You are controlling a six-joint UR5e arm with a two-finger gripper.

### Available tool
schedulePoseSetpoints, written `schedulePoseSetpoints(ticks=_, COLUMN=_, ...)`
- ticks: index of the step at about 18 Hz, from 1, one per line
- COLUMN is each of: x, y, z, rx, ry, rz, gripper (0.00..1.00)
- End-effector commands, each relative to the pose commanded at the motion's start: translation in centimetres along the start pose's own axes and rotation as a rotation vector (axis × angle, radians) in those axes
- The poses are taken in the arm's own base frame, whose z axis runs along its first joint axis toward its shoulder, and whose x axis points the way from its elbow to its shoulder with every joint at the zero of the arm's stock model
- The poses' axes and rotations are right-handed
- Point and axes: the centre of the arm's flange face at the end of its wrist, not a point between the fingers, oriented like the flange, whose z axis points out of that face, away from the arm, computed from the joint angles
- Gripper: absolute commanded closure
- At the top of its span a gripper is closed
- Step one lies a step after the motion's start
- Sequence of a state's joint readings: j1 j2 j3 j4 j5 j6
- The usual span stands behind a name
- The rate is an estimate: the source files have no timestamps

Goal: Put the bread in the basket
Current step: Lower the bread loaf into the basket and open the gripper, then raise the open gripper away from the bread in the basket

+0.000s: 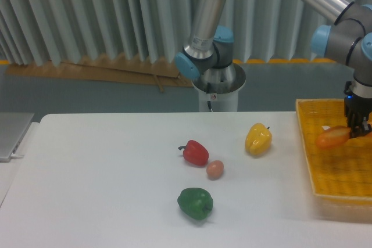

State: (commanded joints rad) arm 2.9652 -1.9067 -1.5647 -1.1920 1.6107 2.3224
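Note:
The bread [332, 138], a glossy orange-tan baguette, hangs over the yellow woven basket [331, 169] at the right edge of the view. My gripper [357, 127] is shut on it, coming down from above near the bread's right part. The bread's right end runs out of frame. How high it is over the basket floor, and whether it touches the weave, cannot be told.
On the white table lie a yellow pepper [258, 139], a red pepper [195, 153], a small tan-pink ball [215, 169] and a green pepper [195, 202]. The arm's base [218, 82] stands behind the table's far edge. A grey slab [10, 134] lies at the left.

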Motion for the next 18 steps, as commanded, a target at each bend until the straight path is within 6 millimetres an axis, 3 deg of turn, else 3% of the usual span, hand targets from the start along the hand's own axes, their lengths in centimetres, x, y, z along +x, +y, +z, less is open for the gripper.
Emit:
schedulePoseSetpoints(ticks=2, x=-0.4, y=0.1, z=0.3, rx=-0.005, ry=-0.012, rz=0.001, gripper=0.0)
schedulePoseSetpoints(ticks=13, x=-1.1, y=-0.3, z=-0.3, rx=0.004, ry=-0.054, rz=-0.03, gripper=0.0)
schedulePoseSetpoints(ticks=16, x=-2.5, y=-2.5, z=-1.8, rx=-0.007, ry=-0.074, rz=-0.041, gripper=0.0)
schedulePoseSetpoints(ticks=18, x=-3.3, y=-5.0, z=-3.7, rx=-0.018, ry=-0.099, rz=-0.076, gripper=0.0)
